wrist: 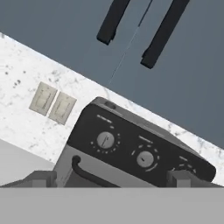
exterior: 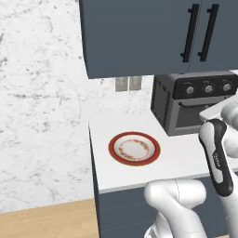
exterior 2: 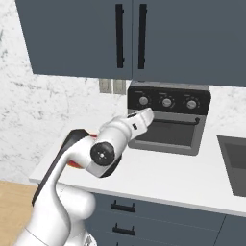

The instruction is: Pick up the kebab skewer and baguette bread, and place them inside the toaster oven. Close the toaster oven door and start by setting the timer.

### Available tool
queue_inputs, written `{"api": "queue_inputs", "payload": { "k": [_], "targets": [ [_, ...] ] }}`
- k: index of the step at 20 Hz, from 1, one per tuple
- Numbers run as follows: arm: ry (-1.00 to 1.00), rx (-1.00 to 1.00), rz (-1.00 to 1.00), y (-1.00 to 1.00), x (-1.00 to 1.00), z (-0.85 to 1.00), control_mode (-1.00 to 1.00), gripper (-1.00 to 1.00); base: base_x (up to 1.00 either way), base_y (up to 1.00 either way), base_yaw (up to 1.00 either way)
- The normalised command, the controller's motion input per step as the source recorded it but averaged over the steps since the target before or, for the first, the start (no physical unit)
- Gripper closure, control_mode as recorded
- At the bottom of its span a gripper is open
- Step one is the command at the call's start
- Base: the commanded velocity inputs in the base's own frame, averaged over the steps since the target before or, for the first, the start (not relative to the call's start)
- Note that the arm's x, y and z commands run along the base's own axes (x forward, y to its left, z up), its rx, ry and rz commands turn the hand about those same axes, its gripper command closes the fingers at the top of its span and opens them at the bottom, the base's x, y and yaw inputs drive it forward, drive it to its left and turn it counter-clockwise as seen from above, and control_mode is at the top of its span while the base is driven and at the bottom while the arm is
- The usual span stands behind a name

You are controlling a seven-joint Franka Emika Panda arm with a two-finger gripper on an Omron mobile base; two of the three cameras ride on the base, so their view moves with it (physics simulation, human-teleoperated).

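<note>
- My gripper (wrist: 111,177) is spread wide and holds nothing; in the hand view its two dark fingertips (wrist: 41,178) rise at 7 and 5 o'clock, well apart.
- The oven (exterior 2: 168,116) stands on the counter (exterior 2: 192,175) against the marbled wall (exterior: 37,93), under the blue-grey cabinets (exterior 2: 144,33).
- Its door (exterior 2: 166,132) is shut and upright; the bar handle (exterior 2: 168,121) runs across its top edge.
- Three knobs (exterior 2: 166,102) sit in a row on the panel above the door.
- In the right base view, my hand hangs just in front of the oven's 9 o'clock edge.
- A red-rimmed plate (exterior: 134,148) lies on the counter at 8 o'clock from the oven in the left base view, well apart from it; no food lies on it.
- Two wall outlets (wrist: 53,103) sit at 10 o'clock from the oven in the hand view.
- A sink (exterior 2: 235,163) lies at 3 o'clock in the right base view.
</note>
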Motion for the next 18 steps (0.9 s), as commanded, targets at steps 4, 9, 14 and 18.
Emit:
{"api": "queue_inputs", "payload": {
  "k": [4,9,14,18],
  "targets": [
    [0.01,0.2,0.12,0.01,0.0,0.01,-1.0,-1.0,0.0,0.0,0.0],
    [-0.01,0.19,0.05,0.16,0.11,-0.05,-1.0,-1.0,0.0,0.0,0.0],
    [-0.07,0.15,0.0,0.24,0.29,-0.21,-1.0,-1.0,0.0,0.0,0.0],
    [-0.12,0.13,0.0,0.0,0.33,-0.11,-1.0,-1.0,0.0,0.0,0.0]
  ]
}}
